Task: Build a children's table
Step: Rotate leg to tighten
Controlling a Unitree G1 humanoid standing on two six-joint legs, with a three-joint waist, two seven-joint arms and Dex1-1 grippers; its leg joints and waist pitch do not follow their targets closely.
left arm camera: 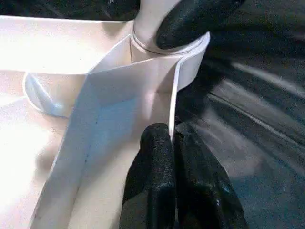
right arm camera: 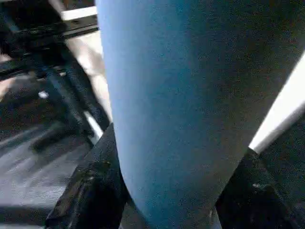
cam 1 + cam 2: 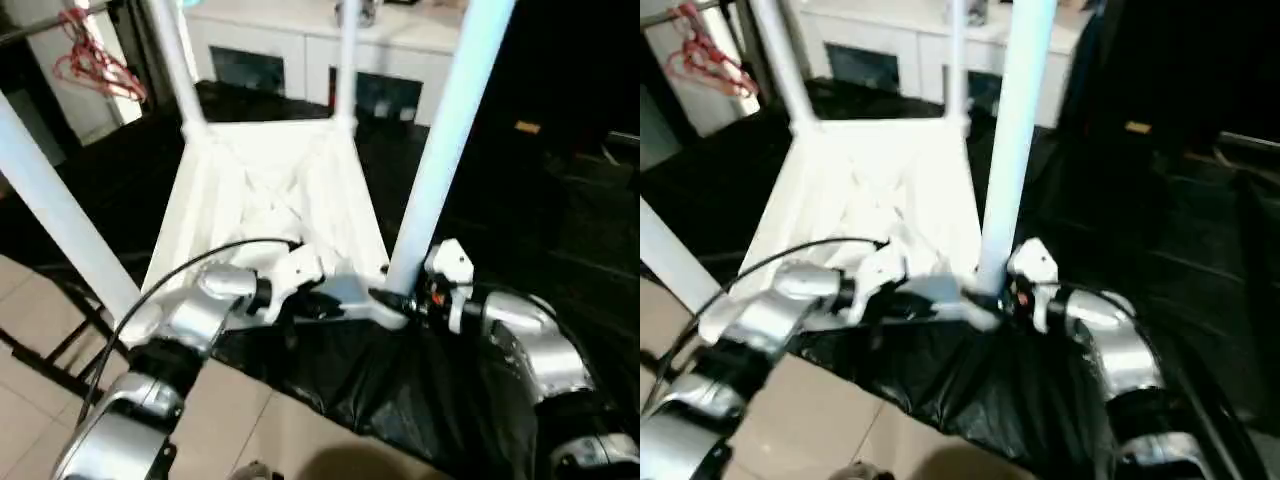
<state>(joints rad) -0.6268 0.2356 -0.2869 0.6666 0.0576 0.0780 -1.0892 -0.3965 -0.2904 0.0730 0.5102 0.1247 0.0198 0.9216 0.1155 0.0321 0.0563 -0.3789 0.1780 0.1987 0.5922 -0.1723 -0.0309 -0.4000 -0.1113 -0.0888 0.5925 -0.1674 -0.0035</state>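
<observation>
The white table top (image 3: 270,190) lies upside down on a black sheet, ribbed underside up. All four legs stand in its corner sockets: near right (image 3: 445,140), near left (image 3: 55,215), far left (image 3: 178,65), far right (image 3: 346,60). My left gripper (image 3: 320,300) is shut on the near rim, close to the near right corner. In the left wrist view its fingers (image 1: 157,162) pinch the thin rim wall (image 1: 174,105). My right gripper (image 3: 400,300) is shut around the base of the near right leg (image 2: 167,95), one finger (image 2: 86,191) on each side.
A white cabinet with glass doors (image 3: 300,55) stands behind the table. Red hangers (image 3: 95,60) hang at the back left. The black sheet (image 3: 400,390) spreads to the right and toward me, over a tiled floor (image 3: 260,430). A black frame (image 3: 50,350) lies near left.
</observation>
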